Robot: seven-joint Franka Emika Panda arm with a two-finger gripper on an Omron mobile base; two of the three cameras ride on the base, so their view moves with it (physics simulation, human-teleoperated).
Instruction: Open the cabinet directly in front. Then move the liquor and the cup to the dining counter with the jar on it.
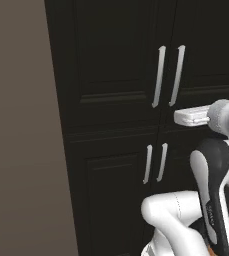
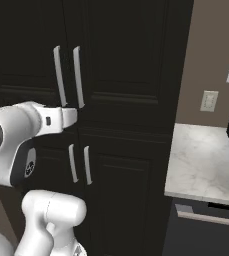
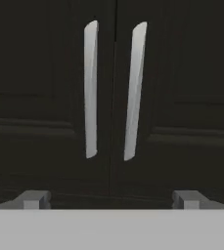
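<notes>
The tall near-black cabinet (image 1: 116, 65) (image 2: 126, 60) stands straight ahead with both doors shut. Two long pale bar handles (image 3: 90, 88) (image 3: 134, 90) flank the seam between the doors. My gripper (image 3: 110, 200) faces that seam just below the handles' lower ends, a short way off the doors. Its fingertips (image 3: 33, 199) are spread wide with nothing between them. From the base, my white hand (image 1: 191, 116) (image 2: 68, 117) points at the doors level with the handles' bottoms. The liquor, the cup, the jar and the dining counter are out of view.
Shorter doors with short paired handles (image 1: 154, 163) (image 2: 79, 164) sit below the tall ones. To the right of the cabinet is a marble-topped counter (image 2: 206, 160) over a drawer with a pale handle (image 2: 206, 217), with a wall outlet (image 2: 209, 101) above. A beige wall (image 1: 21, 125) is on the left.
</notes>
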